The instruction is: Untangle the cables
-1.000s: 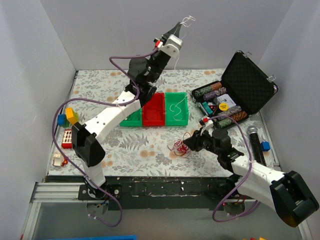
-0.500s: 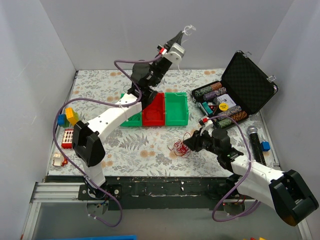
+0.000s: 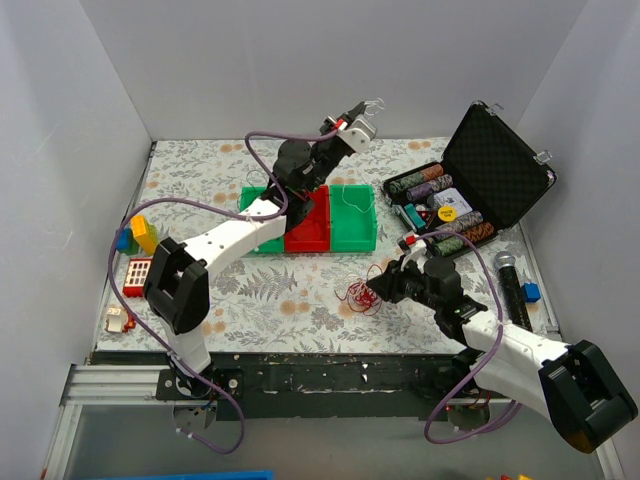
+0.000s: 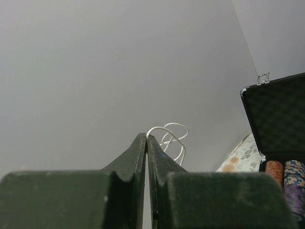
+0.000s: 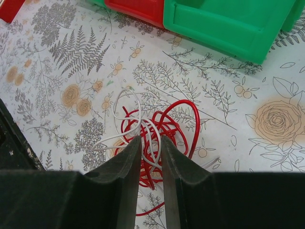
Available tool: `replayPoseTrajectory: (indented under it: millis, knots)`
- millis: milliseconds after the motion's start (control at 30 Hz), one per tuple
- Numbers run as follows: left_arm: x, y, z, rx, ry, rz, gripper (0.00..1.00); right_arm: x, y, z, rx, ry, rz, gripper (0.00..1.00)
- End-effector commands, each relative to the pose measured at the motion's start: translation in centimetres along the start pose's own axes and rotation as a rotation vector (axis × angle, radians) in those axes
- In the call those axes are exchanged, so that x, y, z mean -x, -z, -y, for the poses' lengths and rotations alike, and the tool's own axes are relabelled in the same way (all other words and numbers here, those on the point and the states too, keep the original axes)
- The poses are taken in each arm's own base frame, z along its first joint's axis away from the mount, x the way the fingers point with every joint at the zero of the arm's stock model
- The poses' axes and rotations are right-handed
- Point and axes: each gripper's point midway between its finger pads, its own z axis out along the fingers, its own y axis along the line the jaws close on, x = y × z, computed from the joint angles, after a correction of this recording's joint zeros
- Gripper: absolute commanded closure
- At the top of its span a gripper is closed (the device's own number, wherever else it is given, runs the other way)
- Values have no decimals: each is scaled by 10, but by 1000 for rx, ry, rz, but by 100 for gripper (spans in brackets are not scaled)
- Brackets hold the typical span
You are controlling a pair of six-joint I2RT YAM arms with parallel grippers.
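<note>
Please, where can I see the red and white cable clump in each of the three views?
Top external: the cable clump lies on the table, below centre, nearer than the green bin.
Left wrist: not in it; only a white cable loop shows.
Right wrist: picture centre.
Shared landmark: the floral table cover.

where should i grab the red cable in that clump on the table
Take the big red loop bulging from the clump toward the green bin, pinching across it from above: it arches up off the table there, clear of the white strands.
</note>
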Motion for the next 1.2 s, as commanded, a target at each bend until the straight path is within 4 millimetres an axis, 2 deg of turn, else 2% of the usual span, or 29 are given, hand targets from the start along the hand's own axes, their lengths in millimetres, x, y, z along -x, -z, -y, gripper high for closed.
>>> replayPoseTrajectory:
  millis: [0, 67, 133, 267, 333, 433, 567, 900, 1067, 1167]
  knots:
    - [14, 16, -13, 16, -8, 2, 100, 6, 0, -2, 6, 21, 25, 69]
    - [1, 27, -4, -2, -16, -22, 100, 6, 0, -2, 6, 21, 25, 70]
    - [10, 34, -8, 8, -14, 10, 100, 6, 1, -3, 9, 23, 28, 70]
    - [56, 17, -37, 80, -17, 130, 100, 8, 1, -3, 11, 26, 34, 70]
    - [88, 2, -56, 118, -27, 209, 100, 7, 0, -3, 14, 26, 28, 70]
    - [133, -9, -80, 162, -48, 320, 100, 6, 0, -4, 16, 25, 24, 71]
    - [162, -9, -93, 184, -81, 400, 100, 7, 2, -4, 17, 26, 35, 71]
    - [150, -1, -87, 177, -118, 372, 100, 7, 2, -3, 13, 26, 33, 71]
    - [127, 6, -77, 163, -125, 316, 100, 6, 2, -2, 7, 23, 31, 71]
    - [106, 11, -66, 146, -139, 267, 100, 6, 2, -2, 6, 23, 31, 72]
